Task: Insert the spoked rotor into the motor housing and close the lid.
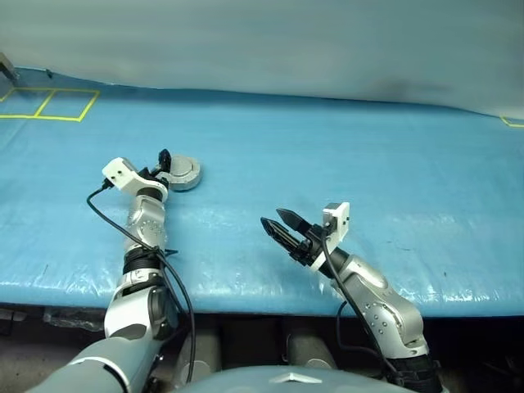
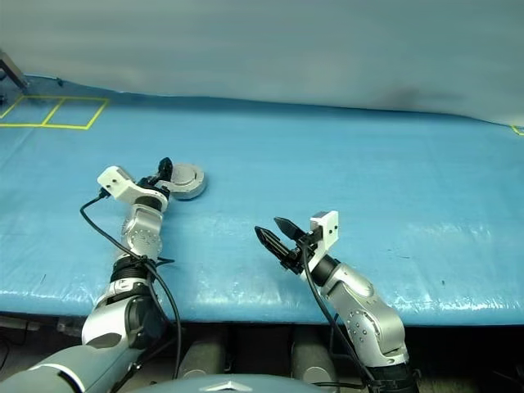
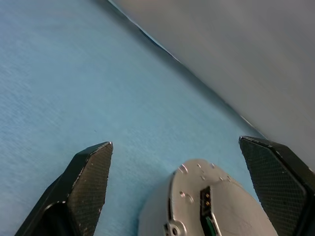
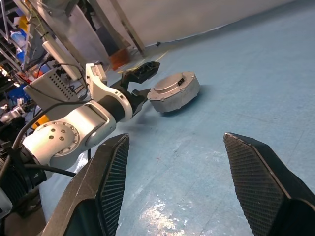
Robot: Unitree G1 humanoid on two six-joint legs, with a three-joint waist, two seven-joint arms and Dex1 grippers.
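The motor housing (image 1: 185, 174) is a round grey puck lying on the blue table at the left. Its lid (image 4: 170, 84) lies flat on top, with small screws and a dark slot showing. The spoked rotor is hidden. My left gripper (image 1: 166, 166) is open and level right beside the puck, which sits low between its wide-spread fingers (image 3: 91, 172) without being touched. My right gripper (image 1: 272, 218) is open and empty above the table's near middle, well apart from the puck and pointing towards the left.
Yellow tape squares (image 1: 49, 105) mark the far left corner of the blue sheet (image 1: 368, 155). The table's front edge (image 1: 270, 307) runs just below both arms. A grey wall (image 1: 262, 41) closes the back. Racks and clutter (image 4: 44, 44) stand beyond the left arm.
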